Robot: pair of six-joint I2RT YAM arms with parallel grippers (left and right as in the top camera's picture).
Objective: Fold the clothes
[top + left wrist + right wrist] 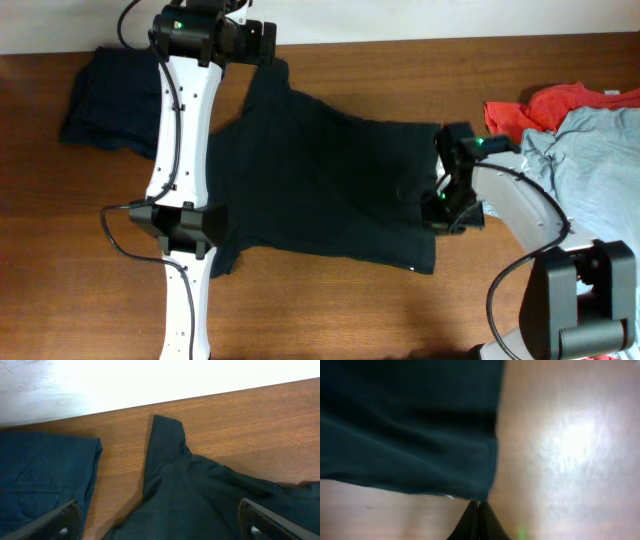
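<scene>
Spread flat in the middle of the brown wooden table (330, 320): a black short-sleeved cloth T-shirt (320, 180), with a small white label (414, 268) at its near hem corner. At the T-shirt's right hem, the right gripper (442, 218), fingers (487, 520) pressed together right at the hem corner; cannot tell whether cloth sits between them. Above the T-shirt's far sleeve (165, 440), the left gripper (262, 40), fingers (60, 522) spread wide, holding nothing. Just left of the T-shirt, apart from it, a folded dark navy cloth garment (105, 100). Right of the T-shirt, a crumpled light blue-grey cloth shirt (590, 170) with a red-orange cloth shirt (570, 100) touching it.
</scene>
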